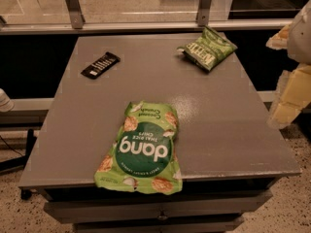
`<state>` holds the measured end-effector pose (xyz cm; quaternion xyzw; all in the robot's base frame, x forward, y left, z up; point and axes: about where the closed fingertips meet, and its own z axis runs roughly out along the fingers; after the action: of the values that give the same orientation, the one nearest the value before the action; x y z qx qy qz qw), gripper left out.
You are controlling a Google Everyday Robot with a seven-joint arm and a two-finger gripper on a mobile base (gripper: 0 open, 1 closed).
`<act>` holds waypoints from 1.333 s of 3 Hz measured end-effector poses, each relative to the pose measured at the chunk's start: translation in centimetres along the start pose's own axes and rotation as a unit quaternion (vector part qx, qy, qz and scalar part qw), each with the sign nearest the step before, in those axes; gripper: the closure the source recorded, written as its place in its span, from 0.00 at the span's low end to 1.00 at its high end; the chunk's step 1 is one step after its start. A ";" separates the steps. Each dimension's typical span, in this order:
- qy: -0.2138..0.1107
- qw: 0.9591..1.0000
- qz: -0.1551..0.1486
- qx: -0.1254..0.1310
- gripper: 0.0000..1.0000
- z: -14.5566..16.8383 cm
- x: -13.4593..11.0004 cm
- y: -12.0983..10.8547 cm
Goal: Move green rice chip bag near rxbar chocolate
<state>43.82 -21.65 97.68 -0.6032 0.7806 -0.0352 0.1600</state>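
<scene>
While the large bright-green rice chip pouch (141, 149) lies at the grey desk's (223, 125) near edge, well apart from the small flat black bar wrapper (100, 65) at far left, the pale tool (290, 96) hangs off the right side, fully open. The task looks unstarted: reach over and grasp the pouch first. Its print, upside down, reads "dang", "Thai Rice Chips", "Coconut Crunch".

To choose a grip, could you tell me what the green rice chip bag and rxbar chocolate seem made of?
The green rice chip bag looks like slightly glossy plastic film: wrinkled, overhanging the table edge. The rxbar chocolate seems wrapped in matte black film. The gripper is at the right edge, touching neither.
</scene>
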 end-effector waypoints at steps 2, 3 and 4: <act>-0.015 1.000 0.001 -0.004 0.00 0.1 -0.3 0.0; -0.078 0.996 0.011 -0.027 0.00 2.7 -3.6 1.8; -0.161 0.984 0.026 -0.069 0.00 6.3 -9.2 3.7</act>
<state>44.23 -10.96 92.71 -0.5898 0.7607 0.1206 0.2427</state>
